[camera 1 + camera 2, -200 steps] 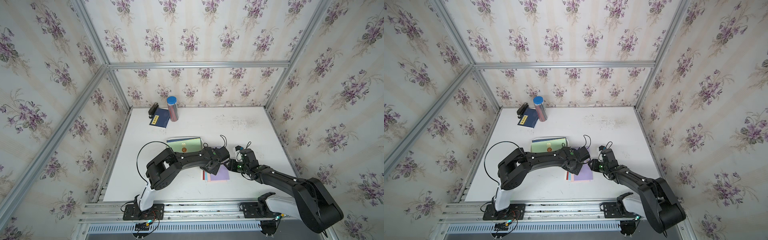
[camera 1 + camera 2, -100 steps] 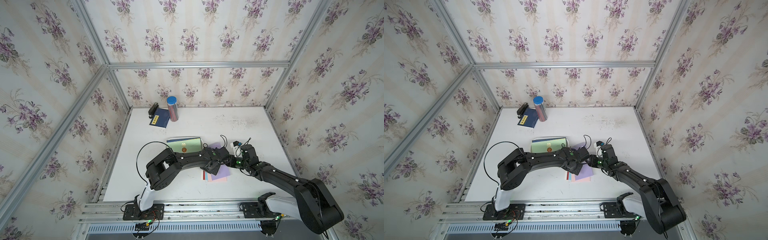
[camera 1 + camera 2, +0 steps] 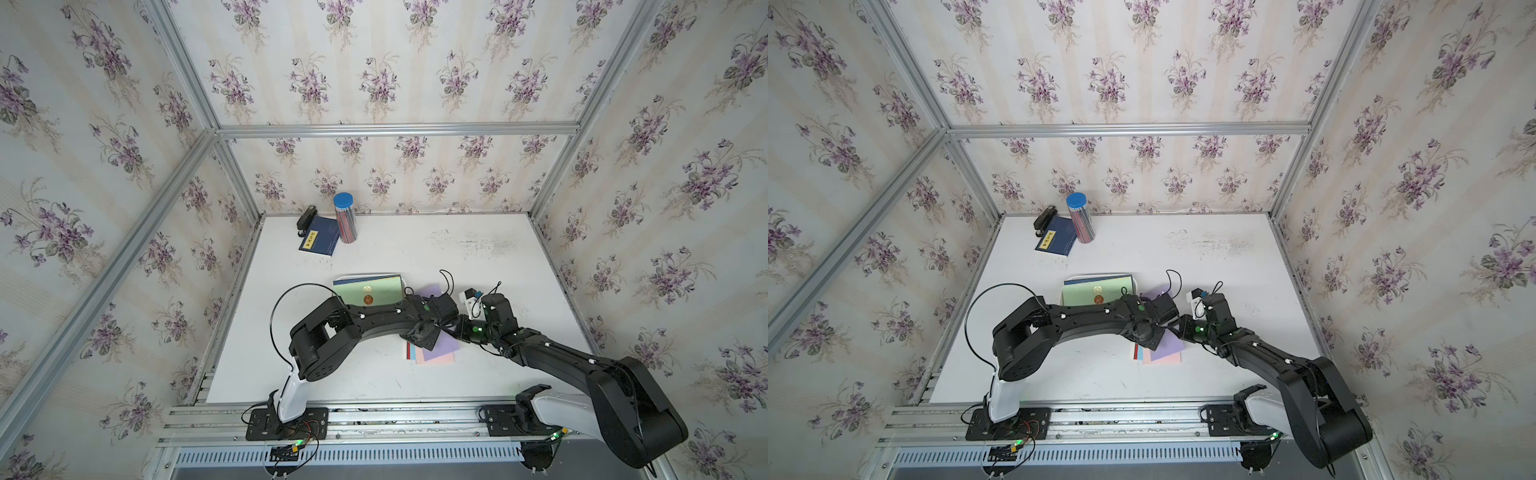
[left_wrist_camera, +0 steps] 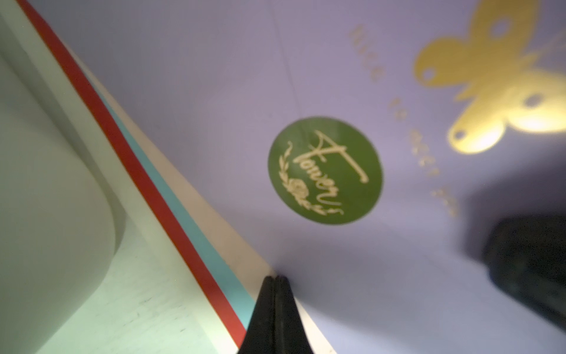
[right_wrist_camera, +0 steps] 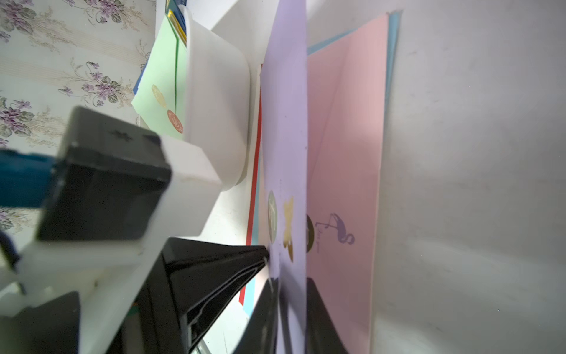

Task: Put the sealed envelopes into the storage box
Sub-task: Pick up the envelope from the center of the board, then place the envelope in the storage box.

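Still closing, the right jaws were found around the lilac envelope (image 5: pixel 286 122) — tilted up off the stack (image 5: pixel 346 122) just beside the box (image 5: pixel 217 92). Left jaws were pressed together at its edge. Once the grasp was made, a lift over the box wall would be called for.

A lilac envelope (image 4: pixel 214 76) fills most of the frame, bearing a round green seal (image 4: pixel 325 170) and a gold butterfly (image 4: pixel 502 76). Cream (image 4: pixel 245 248), light blue (image 4: pixel 228 275) and red (image 4: pixel 153 191) envelope edges peek out beneath. A white storage box (image 4: pixel 46 184) corner sits alongside. The left gripper (image 4: pixel 275 306) fingertips, pressed together, meet the lilac edge.
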Robot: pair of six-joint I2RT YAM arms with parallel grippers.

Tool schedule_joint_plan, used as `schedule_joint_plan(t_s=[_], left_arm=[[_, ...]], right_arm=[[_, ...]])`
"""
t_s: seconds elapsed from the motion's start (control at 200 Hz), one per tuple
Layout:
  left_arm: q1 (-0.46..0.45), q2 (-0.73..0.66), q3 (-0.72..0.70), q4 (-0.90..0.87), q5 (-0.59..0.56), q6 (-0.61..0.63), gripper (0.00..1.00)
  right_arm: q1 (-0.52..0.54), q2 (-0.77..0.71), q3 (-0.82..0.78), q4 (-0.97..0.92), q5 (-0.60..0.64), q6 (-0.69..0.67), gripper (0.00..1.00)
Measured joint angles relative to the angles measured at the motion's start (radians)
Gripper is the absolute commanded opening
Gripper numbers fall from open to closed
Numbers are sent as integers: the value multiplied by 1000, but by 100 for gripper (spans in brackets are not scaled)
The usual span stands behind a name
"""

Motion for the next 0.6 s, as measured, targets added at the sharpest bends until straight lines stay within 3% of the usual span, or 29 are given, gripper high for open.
schedule_joint_plan(t_s=[0.085,0.13,0.2,0.275,0.4,0.495,0.6], left_arm=[[0,-22,-11,0,4,3,0],[-1,-40,-17,0,5,3,6],[-8,-87,-24,-1,3,8,23],[-21,-153,-29,-2,-6,22,52],[-31,-317,-72,-5,-54,33,79],[3,-447,-148,-9,-109,41,81],[112,-559,-254,-35,-137,44,82]], right_arm=[[0,-30,14,-16,10,-8,0],[0,-55,24,-30,20,-20,0],[0,-91,48,-68,40,-44,0],[0,-129,88,-117,58,-82,0],[0,-193,182,-213,98,-177,0],[0,-220,281,-275,142,-265,0],[1,-206,399,-285,158,-375,0]])
